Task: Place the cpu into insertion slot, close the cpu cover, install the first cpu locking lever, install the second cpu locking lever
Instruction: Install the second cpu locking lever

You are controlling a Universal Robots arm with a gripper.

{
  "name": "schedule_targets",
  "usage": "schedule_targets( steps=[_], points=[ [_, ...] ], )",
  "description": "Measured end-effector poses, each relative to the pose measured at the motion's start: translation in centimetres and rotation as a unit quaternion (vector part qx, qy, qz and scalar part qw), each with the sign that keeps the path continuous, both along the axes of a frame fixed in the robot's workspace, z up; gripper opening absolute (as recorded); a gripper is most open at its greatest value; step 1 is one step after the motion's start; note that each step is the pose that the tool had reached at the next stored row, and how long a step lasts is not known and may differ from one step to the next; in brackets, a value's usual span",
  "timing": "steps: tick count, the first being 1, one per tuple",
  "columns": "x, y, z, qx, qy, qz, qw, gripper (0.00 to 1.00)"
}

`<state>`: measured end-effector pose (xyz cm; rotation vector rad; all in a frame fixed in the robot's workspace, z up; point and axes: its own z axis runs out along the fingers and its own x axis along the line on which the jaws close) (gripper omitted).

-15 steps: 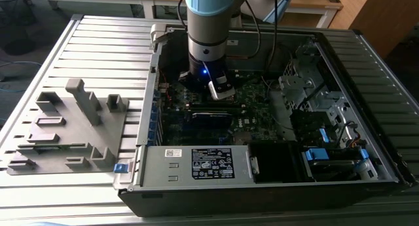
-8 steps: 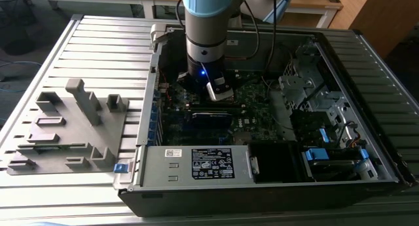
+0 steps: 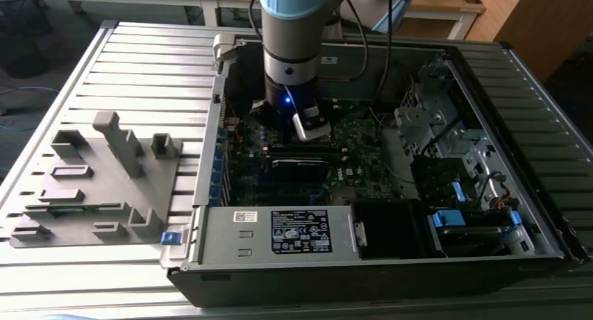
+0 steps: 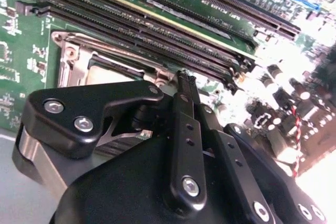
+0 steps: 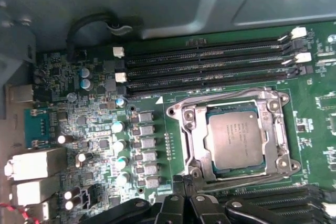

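Note:
The cpu (image 5: 236, 135), a silver-grey square chip, lies flat in the insertion slot (image 5: 283, 164) on the green board. The cpu cover (image 5: 195, 136), a silver metal frame, lies down around it, and the chip's face shows through its window. My gripper (image 5: 185, 180) is shut with nothing between its black fingers. Its tips stand just off the socket's edge, at the corner beside the nearest memory slots (image 5: 210, 69). In the second wrist view the shut gripper (image 4: 184, 75) points at the cover (image 4: 100, 51) rim, close to or touching it. In the exterior view the arm (image 3: 287, 70) reaches down into the open computer case.
Long black memory slots (image 4: 157, 30) run beside the socket. Capacitors and chokes (image 5: 142, 140) crowd the board on another side. The case walls (image 3: 213, 160), drive bays (image 3: 463, 181) and power supply (image 3: 278, 233) hem in the arm. A grey fixture plate (image 3: 93, 181) lies at the exterior view's left.

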<state>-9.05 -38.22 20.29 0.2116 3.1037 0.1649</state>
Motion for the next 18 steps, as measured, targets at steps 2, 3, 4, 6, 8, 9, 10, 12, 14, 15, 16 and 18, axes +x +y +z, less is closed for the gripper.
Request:
schedule_targets(
  steps=[2,3,4,6,8,9,10,12,14,15,16,18],
  points=[
    [0.00,0.00,0.51,0.0000,0.0000,0.000,1.00000,0.11],
    [0.01,0.00,0.78,0.0000,-0.0001,0.000,1.00000,0.11],
    [0.02,0.00,1.06,0.0001,0.0000,0.000,1.00000,0.11],
    [0.04,0.00,1.60,0.0000,0.0000,0.000,1.00000,0.11],
    [0.05,0.00,1.90,0.0000,0.0000,0.000,1.00000,0.11],
    [0.05,0.00,1.90,0.0001,-0.0001,0.000,1.00000,0.11],
    [0.05,0.00,1.90,0.0002,-0.0001,0.000,1.00000,0.11],
    [0.05,0.00,1.93,0.0000,0.0000,0.000,1.00000,0.11],
    [0.30,0.00,1.93,-0.0001,0.0000,0.000,1.00000,0.11],
    [0.57,0.00,1.91,-0.0001,0.0000,0.000,1.00000,0.11],
    [0.93,0.00,1.89,0.0000,0.0000,0.000,1.00000,0.11],
    [1.81,0.00,1.86,0.0000,0.0001,0.000,1.00000,0.11]
  ],
)
